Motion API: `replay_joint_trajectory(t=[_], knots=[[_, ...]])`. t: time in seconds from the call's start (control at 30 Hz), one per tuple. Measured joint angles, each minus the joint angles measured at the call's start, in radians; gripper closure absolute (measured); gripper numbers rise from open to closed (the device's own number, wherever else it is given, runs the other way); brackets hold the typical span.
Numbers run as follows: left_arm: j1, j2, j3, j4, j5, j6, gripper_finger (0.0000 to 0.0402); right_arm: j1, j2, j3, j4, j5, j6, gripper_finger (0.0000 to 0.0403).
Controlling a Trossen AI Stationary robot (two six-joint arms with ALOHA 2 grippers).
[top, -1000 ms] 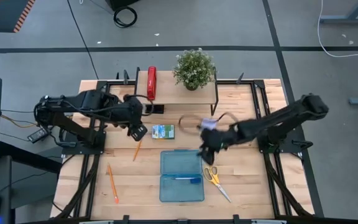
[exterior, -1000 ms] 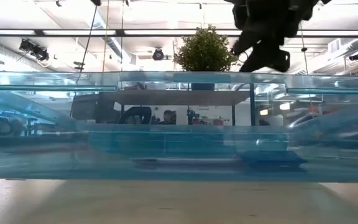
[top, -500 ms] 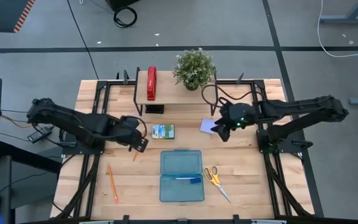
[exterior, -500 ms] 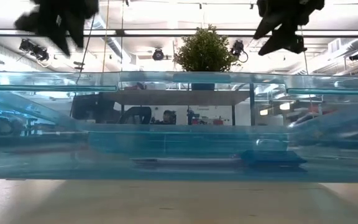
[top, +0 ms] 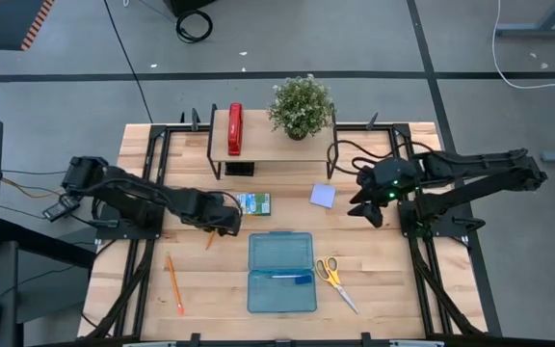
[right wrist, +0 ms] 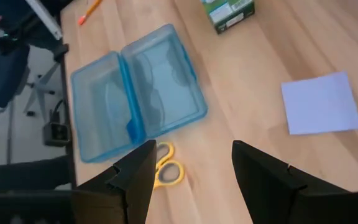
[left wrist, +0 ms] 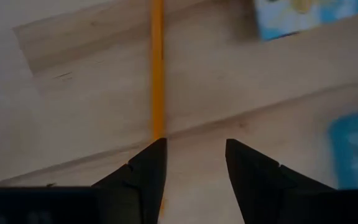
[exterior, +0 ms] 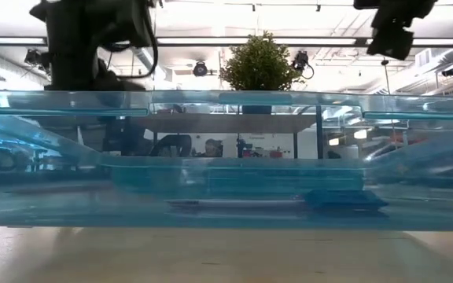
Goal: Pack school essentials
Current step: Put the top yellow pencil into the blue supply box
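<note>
Over orange pencil [left wrist: 157, 68], left gripper [left wrist: 191, 163] spread — pencil partly hidden overhead

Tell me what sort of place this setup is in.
Probably a robotics lab or workshop: a wooden table on a bare grey floor, cables trailing across it, and ceiling strip lights over an open workspace behind.

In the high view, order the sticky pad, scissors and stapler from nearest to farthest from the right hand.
From the right hand:
1. Sticky pad, just beside it, toward the table's middle.
2. Scissors, nearer the front edge, right of the blue case.
3. Stapler, on the back shelf.
</note>
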Motion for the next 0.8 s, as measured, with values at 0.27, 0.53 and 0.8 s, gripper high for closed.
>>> replay_joint_trajectory(t=[0.27,0.53,0.8], knots=[[0.048,0.065,0.0,-0.004,-0.005,0.057,0.0232,0.0,-0.087,0.0,-0.039,0.092,-0.002,0.0186],[0.129,0.069,0.0,-0.006,0.002,0.193,0.0235,-0.001,-0.092,0.0,-0.039,0.117,0.014,0.0186],[0.226,0.069,-0.072,0.114,0.085,0.32,0.0249,-0.001,-0.091,0.0,-0.039,0.134,0.007,0.0186]])
